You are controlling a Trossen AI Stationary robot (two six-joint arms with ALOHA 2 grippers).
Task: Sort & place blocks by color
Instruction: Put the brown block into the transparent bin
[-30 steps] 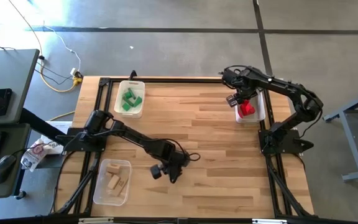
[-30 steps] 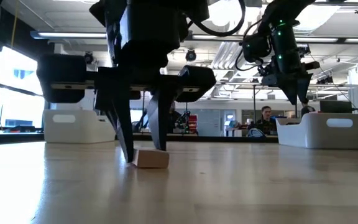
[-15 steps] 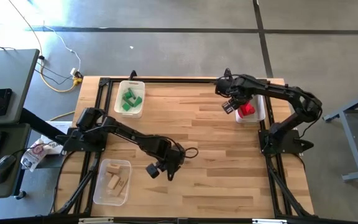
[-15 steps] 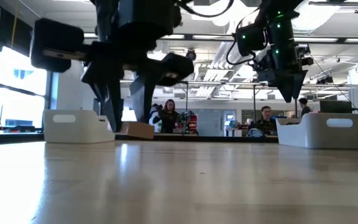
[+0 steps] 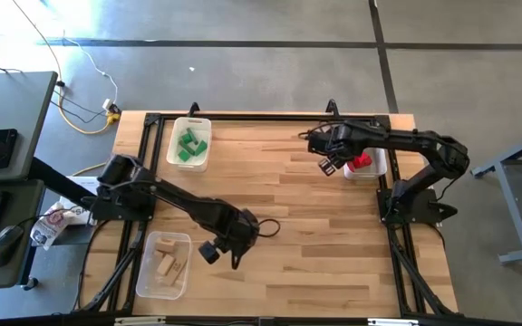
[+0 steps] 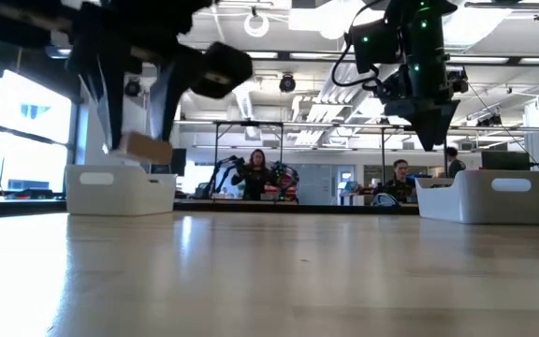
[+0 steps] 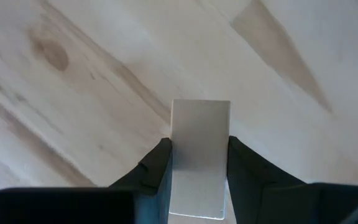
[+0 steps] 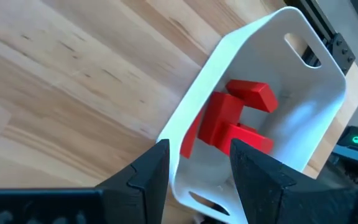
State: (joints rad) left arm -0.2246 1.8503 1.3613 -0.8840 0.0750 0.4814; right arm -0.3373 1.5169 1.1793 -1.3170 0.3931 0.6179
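A plain light wood block (image 7: 199,155) hangs above the table, and my left gripper (image 5: 223,254) is shut on it near the table's front left. The low view shows the same block (image 6: 148,148) well above the tabletop. My right gripper (image 5: 327,163) hovers open at the far right, just left of the white bin (image 5: 374,165) that holds red blocks (image 8: 235,118). Nothing is between its fingers. Green blocks (image 5: 188,145) lie in the far left bin, and plain wood blocks (image 5: 166,264) lie in the near left bin. My left gripper pinches the wood block's two opposite long sides (image 7: 174,163) between its two fingers. The fingers come from above, pointing steeply down. The block's end (image 7: 199,112) sticks out past the fingertips. It is lifted clear of the table, slightly tilted in the low view.
Three white bins stand on the wooden table: far left (image 5: 189,127), near left (image 5: 148,281) and far right. A black frame (image 5: 270,115) runs around the table's edges. People show in the room beyond the table (image 6: 255,173).
My left gripper has risen and gone toward the table's left edge, rolling as it went, and has lifted the wood block off the table. My right gripper has swung from above the red-block bin toward the table's left.
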